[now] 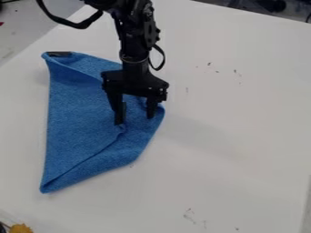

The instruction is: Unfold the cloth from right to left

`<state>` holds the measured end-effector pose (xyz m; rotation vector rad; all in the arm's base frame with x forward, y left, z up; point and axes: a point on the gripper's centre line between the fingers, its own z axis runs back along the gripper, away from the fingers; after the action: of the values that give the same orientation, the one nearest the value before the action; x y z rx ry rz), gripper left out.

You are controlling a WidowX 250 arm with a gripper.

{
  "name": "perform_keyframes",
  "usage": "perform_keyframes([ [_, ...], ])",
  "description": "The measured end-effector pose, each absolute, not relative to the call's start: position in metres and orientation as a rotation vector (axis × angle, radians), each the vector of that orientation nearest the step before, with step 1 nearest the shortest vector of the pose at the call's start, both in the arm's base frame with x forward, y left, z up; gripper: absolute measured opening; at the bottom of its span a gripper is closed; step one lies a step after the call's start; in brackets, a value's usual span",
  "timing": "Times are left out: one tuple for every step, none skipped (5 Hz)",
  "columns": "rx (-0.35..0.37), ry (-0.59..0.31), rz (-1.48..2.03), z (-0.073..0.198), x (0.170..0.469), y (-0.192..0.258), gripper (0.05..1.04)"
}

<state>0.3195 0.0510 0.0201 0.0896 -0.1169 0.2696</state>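
Here's the blue cloth, lying on the left of the tabletop, folded over itself, with a loose flap at its right corner. And the claw hangs right above its right-hand part, fingers spread wide, nothing evidently pinched! One finger sits close by the folded-in corner; whether it touches, I can't tell. That placing looks made for a grab: close on the top layer only, as catching both would drag the whole cloth.
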Motion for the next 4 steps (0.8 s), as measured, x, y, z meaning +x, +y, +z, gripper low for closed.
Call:
perform_keyframes([
  [0.094, -0.107, 0.292, 0.0159, 0.3127, 0.0623, 0.999],
  [0.099, -0.106, 0.292, 0.0145, 0.3106, 0.0665, 0.948],
  [0.092, -0.116, 0.294, 0.0141, 0.3118, 0.0688, 0.671],
  [0.087, -0.110, 0.290, 0.0122, 0.3118, 0.0695, 0.364],
])
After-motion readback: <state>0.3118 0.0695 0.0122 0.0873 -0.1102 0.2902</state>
